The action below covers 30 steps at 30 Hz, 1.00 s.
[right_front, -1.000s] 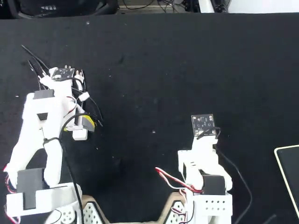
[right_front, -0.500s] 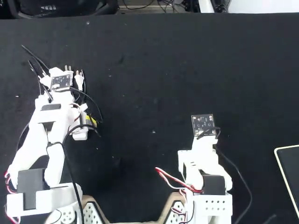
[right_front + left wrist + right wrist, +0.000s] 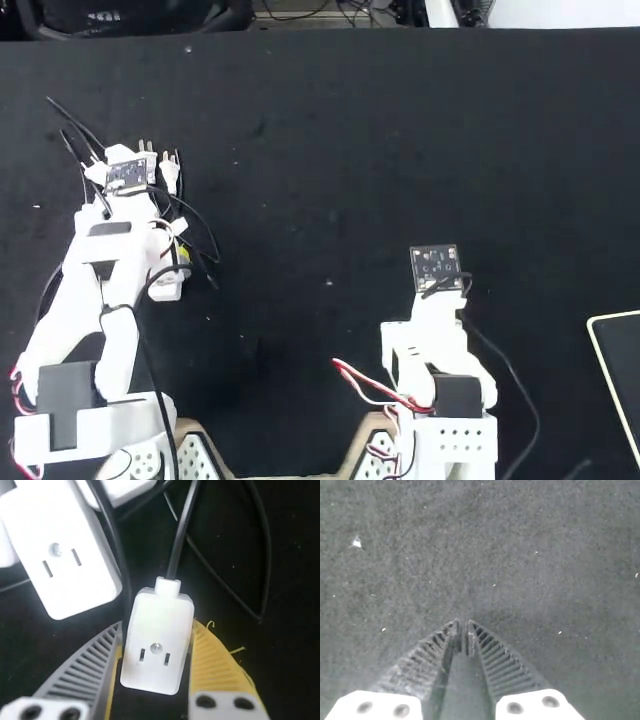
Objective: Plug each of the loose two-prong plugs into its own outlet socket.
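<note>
1. While I watch the left wrist feed, my left gripper [image 3: 157, 630] is clamped on a small white socket [image 3: 157, 647], with the grey finger on one side and the yellow finger on the other.
2. The held socket's face, with 2 slots and a screw, points at the camera, and a black cord [image 3: 182, 535] leaves its far end.
3. A larger socket [image 3: 60, 555] lies just beside it on the black table [image 3: 290, 555], slots also toward the camera, not touching the held one.
4. From the high view, I see a 2-prong plug [image 3: 171, 172] lying loose just beyond the left arm, prongs pointing away from the arm bases.
5. My right gripper [image 3: 463, 627] hangs over the table with its fingers pressed together, holding nothing.
</note>
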Each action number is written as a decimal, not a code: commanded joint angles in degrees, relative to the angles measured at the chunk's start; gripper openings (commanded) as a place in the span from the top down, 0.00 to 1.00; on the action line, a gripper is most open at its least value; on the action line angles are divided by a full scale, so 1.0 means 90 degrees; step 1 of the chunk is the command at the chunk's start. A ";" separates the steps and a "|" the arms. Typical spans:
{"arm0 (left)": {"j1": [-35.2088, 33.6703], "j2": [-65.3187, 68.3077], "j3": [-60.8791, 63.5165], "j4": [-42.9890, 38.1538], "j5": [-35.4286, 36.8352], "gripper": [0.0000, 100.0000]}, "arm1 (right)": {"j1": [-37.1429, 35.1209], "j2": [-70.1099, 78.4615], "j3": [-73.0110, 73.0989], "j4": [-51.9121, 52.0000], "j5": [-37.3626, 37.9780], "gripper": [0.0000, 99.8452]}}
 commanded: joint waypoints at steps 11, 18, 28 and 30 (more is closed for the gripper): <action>0.0484 -0.1426 -0.4322 0.3546 0.0049 0.94 | 0.0059 -0.0620 -0.0034 -0.1055 0.1377 0.97; 0.1177 -0.1416 -0.4010 0.3497 0.0068 0.94 | 0.0068 -0.0620 -0.1050 -0.1963 0.2100 0.97; 0.3863 -0.1182 -0.1753 0.1211 -0.0137 0.94 | 0.0400 -0.0611 -0.3414 -0.1543 0.0938 0.97; 0.4088 -0.1192 -0.1226 0.0527 -0.0137 0.94 | 0.0400 -0.0611 -0.3531 -0.1377 0.0928 0.97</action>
